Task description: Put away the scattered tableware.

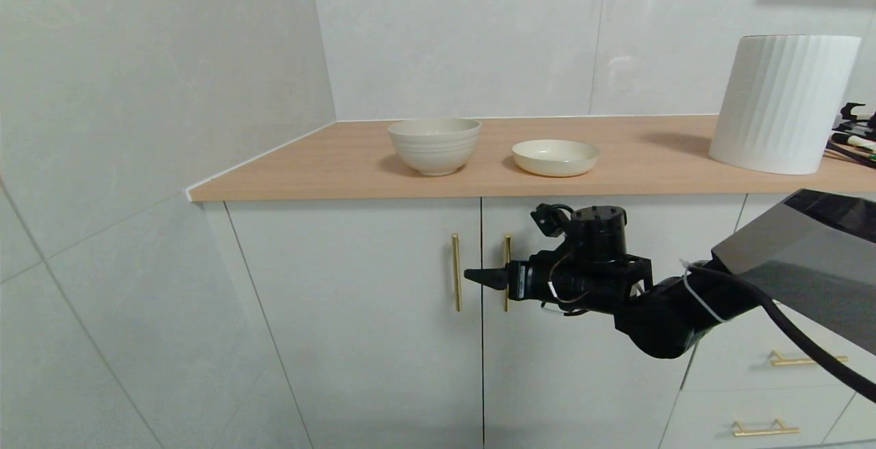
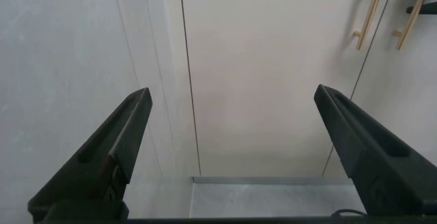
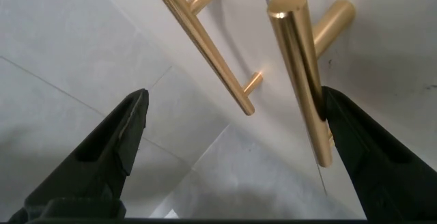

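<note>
A cream bowl (image 1: 434,144) and a shallow cream dish (image 1: 556,157) stand apart on the wooden counter (image 1: 308,168). Below the counter, my right gripper (image 1: 482,276) is held level in front of the white cabinet doors, at the two gold handles. In the right wrist view this gripper (image 3: 232,149) is open, with the nearer handle (image 3: 300,80) just inside one finger (image 3: 362,156) and the other handle (image 3: 205,46) farther off. My left gripper (image 2: 232,156) is open and holds nothing, low before the left cabinet door (image 2: 273,80).
A tall ribbed white container (image 1: 783,103) stands at the counter's right end, with dark utensils (image 1: 852,137) beside it. Drawers with gold pulls (image 1: 797,358) sit right of the doors. A tiled wall (image 1: 137,161) closes the left side.
</note>
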Controlling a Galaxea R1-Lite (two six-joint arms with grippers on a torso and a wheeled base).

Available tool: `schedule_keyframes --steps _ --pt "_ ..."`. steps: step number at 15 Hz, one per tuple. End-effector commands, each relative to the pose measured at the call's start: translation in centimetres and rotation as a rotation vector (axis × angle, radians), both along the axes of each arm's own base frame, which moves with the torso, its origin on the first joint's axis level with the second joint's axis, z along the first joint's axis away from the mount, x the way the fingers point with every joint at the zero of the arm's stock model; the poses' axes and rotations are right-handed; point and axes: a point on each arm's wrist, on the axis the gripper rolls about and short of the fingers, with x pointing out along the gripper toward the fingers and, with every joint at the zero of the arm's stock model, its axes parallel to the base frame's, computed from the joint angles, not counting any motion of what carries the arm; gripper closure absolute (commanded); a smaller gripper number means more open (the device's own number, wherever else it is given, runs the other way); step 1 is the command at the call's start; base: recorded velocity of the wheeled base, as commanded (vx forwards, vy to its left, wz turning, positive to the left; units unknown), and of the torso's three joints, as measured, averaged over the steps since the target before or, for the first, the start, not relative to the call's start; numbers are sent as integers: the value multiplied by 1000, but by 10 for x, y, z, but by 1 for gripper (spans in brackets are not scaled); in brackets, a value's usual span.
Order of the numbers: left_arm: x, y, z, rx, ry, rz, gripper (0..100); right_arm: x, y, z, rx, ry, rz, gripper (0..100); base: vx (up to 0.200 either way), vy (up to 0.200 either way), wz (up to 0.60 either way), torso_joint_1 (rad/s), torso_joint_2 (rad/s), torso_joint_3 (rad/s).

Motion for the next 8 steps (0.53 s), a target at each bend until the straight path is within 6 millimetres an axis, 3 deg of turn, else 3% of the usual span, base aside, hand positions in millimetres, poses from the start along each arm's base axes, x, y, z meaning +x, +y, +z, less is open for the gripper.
schedule_keyframes --steps 1,8 --pt "0 0 0 0 0 0 0 -7 1 3 1 3 16 0 0 0 0 0 0 0" --pt "0 0 0 0 0 0 0 -36 -6 22 39 41 90 0 0 0 0 0 0 0"
